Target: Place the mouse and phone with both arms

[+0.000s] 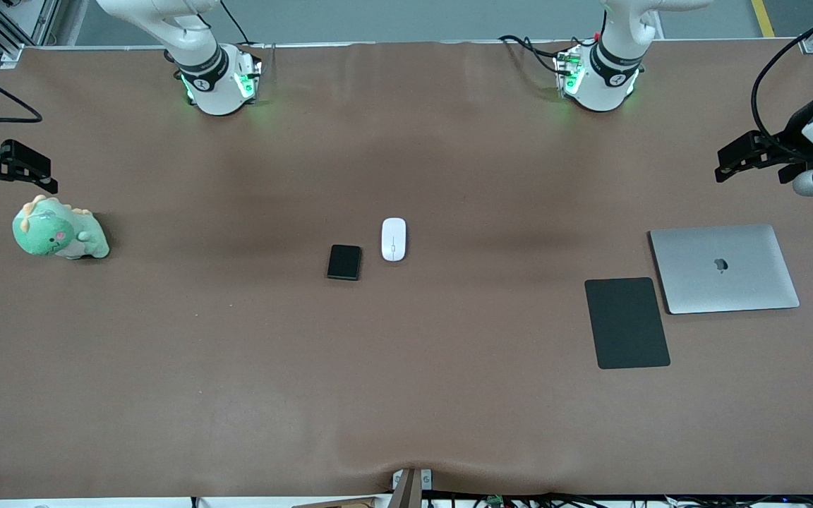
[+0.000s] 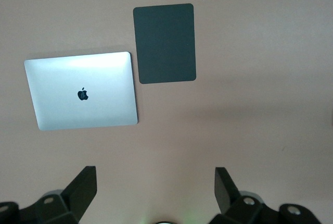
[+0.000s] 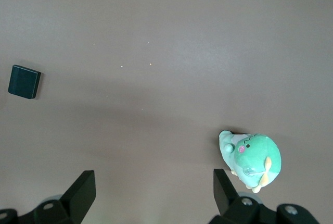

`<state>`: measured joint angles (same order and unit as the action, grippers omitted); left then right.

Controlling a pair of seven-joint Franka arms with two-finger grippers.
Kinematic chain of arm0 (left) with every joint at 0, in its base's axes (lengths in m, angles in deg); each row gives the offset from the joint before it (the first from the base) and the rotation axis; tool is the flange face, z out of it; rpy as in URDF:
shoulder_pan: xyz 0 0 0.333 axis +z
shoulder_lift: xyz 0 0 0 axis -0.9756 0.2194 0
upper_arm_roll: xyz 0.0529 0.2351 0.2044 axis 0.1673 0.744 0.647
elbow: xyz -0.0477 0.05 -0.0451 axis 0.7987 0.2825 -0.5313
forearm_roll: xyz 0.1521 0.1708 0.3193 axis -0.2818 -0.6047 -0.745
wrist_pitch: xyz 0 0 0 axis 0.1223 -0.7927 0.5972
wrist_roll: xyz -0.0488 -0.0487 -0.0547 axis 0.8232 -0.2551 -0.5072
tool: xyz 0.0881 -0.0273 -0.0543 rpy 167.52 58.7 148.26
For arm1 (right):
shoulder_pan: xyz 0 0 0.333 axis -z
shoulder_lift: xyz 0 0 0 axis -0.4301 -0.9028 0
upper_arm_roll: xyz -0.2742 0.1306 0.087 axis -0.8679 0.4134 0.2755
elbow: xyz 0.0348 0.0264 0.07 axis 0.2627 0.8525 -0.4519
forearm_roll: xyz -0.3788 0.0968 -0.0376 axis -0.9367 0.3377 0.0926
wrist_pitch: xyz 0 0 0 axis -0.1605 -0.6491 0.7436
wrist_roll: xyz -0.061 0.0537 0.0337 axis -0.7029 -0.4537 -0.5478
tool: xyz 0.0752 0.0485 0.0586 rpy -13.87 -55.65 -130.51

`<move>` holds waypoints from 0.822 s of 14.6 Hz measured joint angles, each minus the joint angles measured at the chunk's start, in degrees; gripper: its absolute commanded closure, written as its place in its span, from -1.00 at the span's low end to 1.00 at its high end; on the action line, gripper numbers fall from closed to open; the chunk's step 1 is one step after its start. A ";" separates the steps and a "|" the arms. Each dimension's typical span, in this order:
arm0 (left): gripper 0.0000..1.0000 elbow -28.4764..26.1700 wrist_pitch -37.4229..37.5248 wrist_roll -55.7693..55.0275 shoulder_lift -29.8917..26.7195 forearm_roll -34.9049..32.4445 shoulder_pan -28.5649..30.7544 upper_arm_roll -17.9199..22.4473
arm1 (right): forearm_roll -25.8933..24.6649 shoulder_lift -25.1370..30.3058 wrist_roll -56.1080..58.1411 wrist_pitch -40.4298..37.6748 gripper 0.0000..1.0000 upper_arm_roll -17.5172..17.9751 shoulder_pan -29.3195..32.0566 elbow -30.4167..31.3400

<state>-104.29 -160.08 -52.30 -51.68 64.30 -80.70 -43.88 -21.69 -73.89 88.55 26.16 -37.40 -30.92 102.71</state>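
Lying mid-table, mouse (image 1: 393, 238) beside phone (image 1: 344, 262) — well apart from both spread hands (image 1: 731, 161) (image 1: 29, 173).

high front view, 2 downward wrist views

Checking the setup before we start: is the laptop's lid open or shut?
Shut. The laptop lies flat on the table, lid down with its logo facing up, beside the black mouse pad.
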 measured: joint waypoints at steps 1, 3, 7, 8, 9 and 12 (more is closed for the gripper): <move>-1.00 0.00 0.00 0.00 0.04 0.00 0.04 0.00 | 0.00 0.00 0.00 0.00 -1.00 0.00 0.00 0.00; -1.00 0.00 0.00 0.00 0.13 0.00 0.04 0.00 | 0.00 0.00 0.00 0.00 -1.00 0.00 0.00 0.00; -1.00 0.00 0.00 0.00 0.21 0.00 -0.11 -0.01 | 0.00 0.00 0.00 0.05 -1.00 -0.02 0.00 -0.07; -1.00 0.00 0.01 0.00 0.34 0.00 -0.19 -0.03 | 0.00 0.01 0.00 0.05 -1.00 -0.02 0.00 -0.08; -1.00 -0.02 0.07 0.00 0.70 0.00 -0.24 -0.07 | 0.00 0.01 0.00 0.06 -1.00 -0.02 0.00 -0.09; -1.00 -0.16 0.15 0.00 4.00 0.00 -0.74 -0.24 | 0.00 0.01 0.00 0.06 -1.00 -0.02 0.00 -0.09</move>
<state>-104.46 -159.93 -52.30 -47.68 64.30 -81.44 -44.12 -21.69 -73.88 88.55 26.21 -37.43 -30.92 102.62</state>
